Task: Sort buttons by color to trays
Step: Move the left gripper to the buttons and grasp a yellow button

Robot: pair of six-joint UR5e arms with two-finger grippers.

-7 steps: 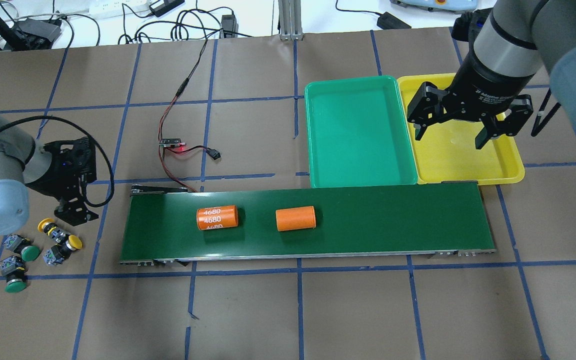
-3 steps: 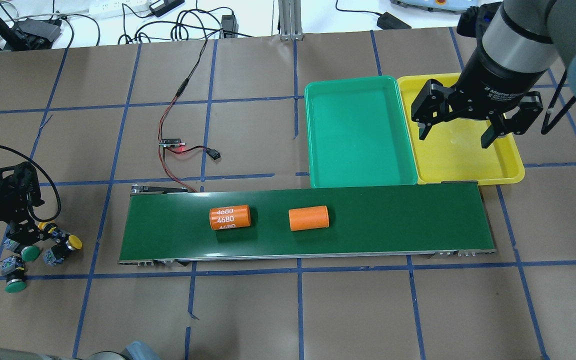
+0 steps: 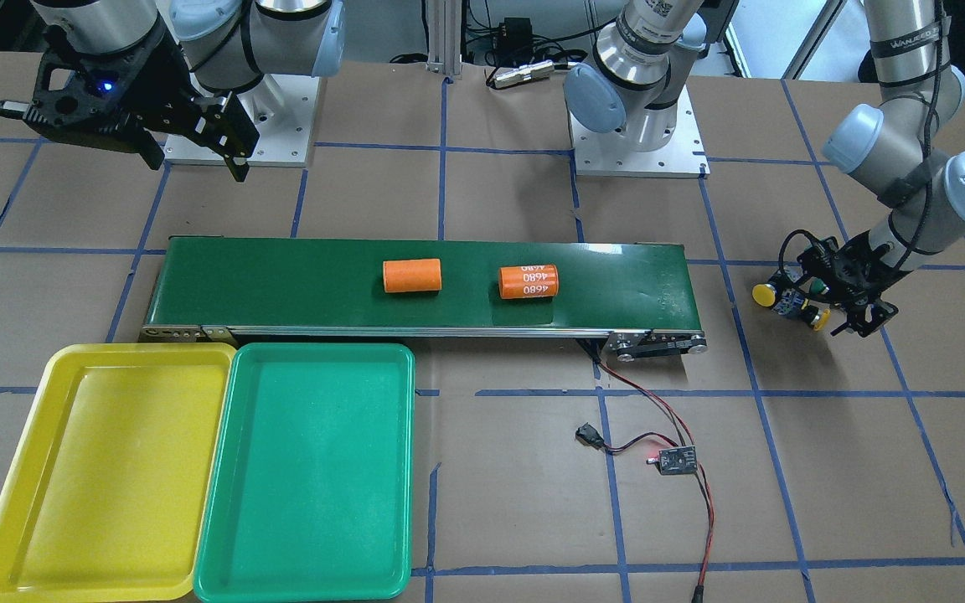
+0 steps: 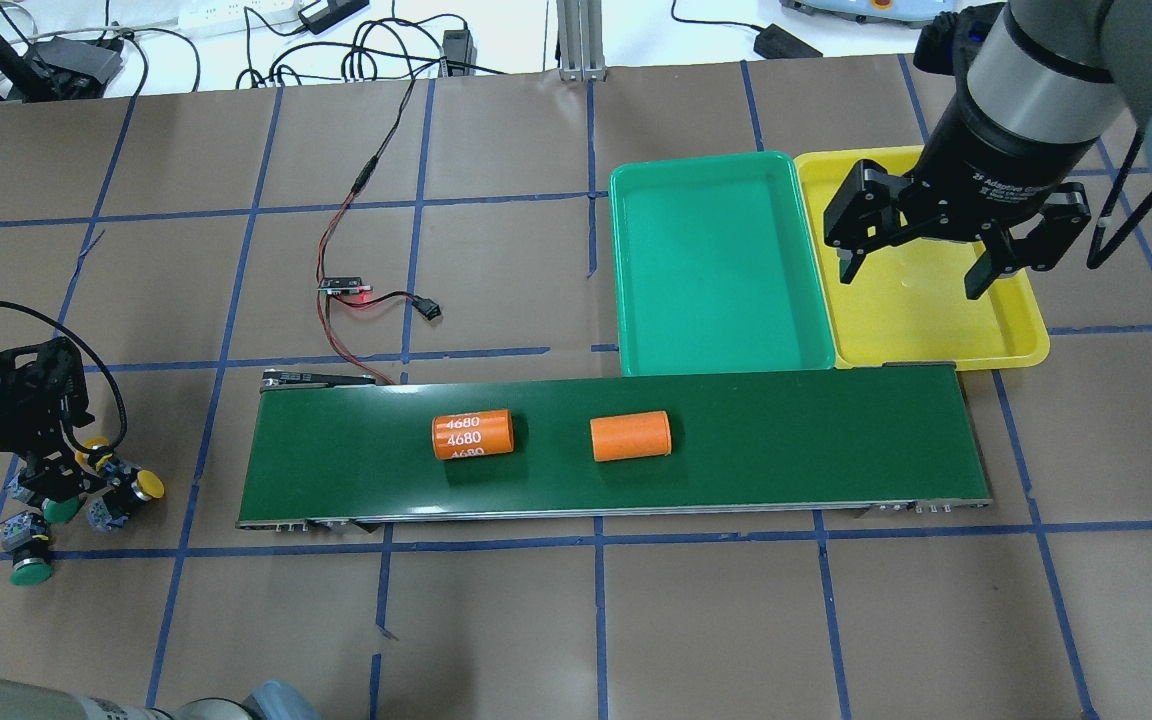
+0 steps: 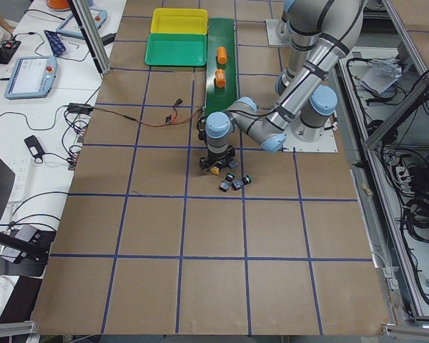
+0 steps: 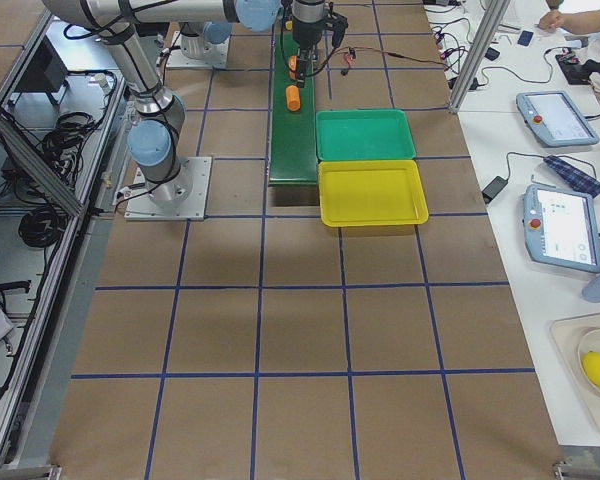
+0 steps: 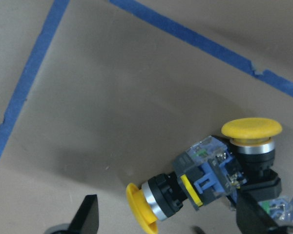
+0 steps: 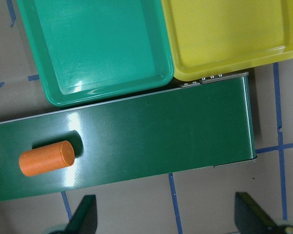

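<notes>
Now: left gripper (image 7: pixel 168 217) spread wide, low over the buttons (image 4: pixel 86 490) clustered on the table off the conveyor's (image 4: pixel 786 440) end. Jaws straddle a tipped yellow button (image 7: pixel 185 187); second yellow one (image 7: pixel 251 141) just beside it, seemingly touching. Likely light, rigid plastic. Domed cap looks slick, so grip the blocky body. Right gripper (image 4: pixel 912 278) wide, empty, above conveyor.

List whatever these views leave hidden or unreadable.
- Overhead: the left gripper covers most of one green button.
- Left wrist: no green cap shows, and the bottom edge cuts the fingers.
- Right wrist: the 4680 cylinder lies past the left edge.
- Exterior right: the buttons are too small to see.
</notes>
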